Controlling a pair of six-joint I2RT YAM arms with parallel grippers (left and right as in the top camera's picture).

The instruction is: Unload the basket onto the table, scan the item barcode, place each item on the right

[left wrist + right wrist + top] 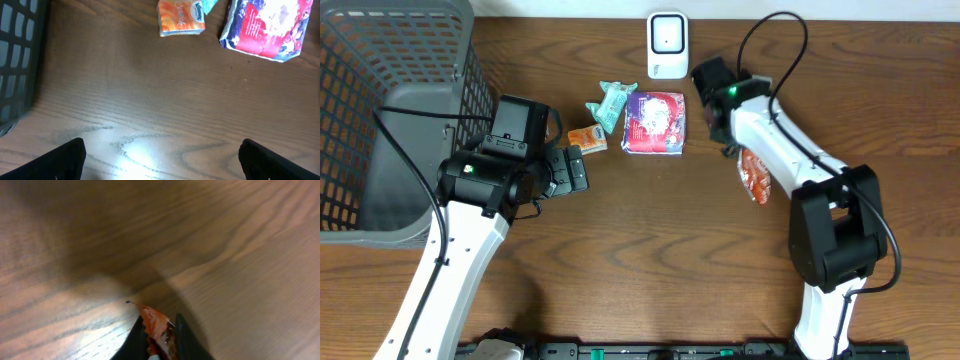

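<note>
Right pincer (pixel 159 330) clenched on the packet (pixel 755 176); next, probably set it down on the table; left pincer (pixel 160 160) released.

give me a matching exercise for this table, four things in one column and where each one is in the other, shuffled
Things
1. grey basket
2. white scanner
3. orange tissue pack
4. red snack packet

Places
A. pinched in the right tool
B. left edge of the table
C. far edge, near the middle
D. beside the teal packet, ahead of the open left tool

Pairs: 1-B, 2-C, 3-D, 4-A
</note>
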